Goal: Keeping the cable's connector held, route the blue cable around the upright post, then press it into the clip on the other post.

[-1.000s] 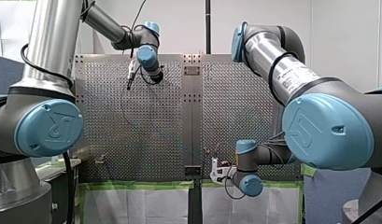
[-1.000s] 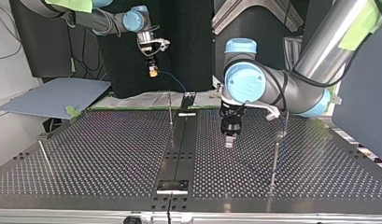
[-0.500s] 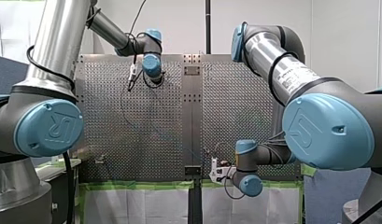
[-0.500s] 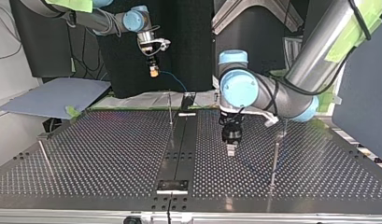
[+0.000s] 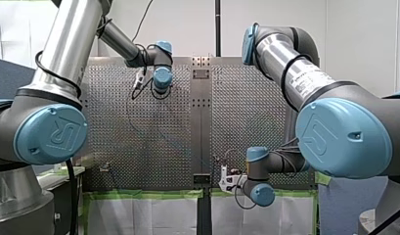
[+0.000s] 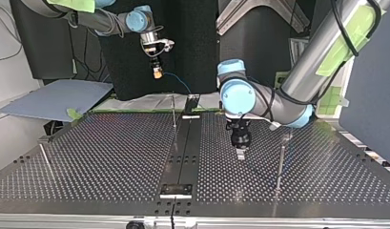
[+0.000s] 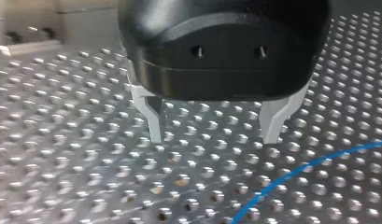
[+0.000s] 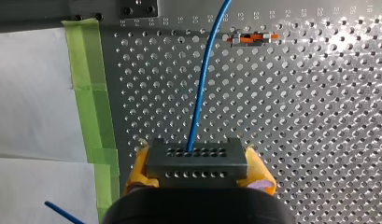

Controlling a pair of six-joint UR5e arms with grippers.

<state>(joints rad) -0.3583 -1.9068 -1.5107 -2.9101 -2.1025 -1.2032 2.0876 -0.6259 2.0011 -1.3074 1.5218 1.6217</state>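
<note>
Moved nearer the post (image 6: pixel 280 164), left pincer (image 7: pixel 213 140) gapes; right pincer (image 8: pixel 198 171) pinches the connector (image 8: pixel 196 160).

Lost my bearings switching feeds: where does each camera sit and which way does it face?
Front view: behind the arms, facing the perforated table; both arms, uncrossed.
Top view: across the table, facing the arms; sides crossed.
Left wrist view: my left arm, facing the table past the open left tool.
Right wrist view: on my right arm, behind the right tool clamping the connector.
Both wrist views show the blue cable.
</note>
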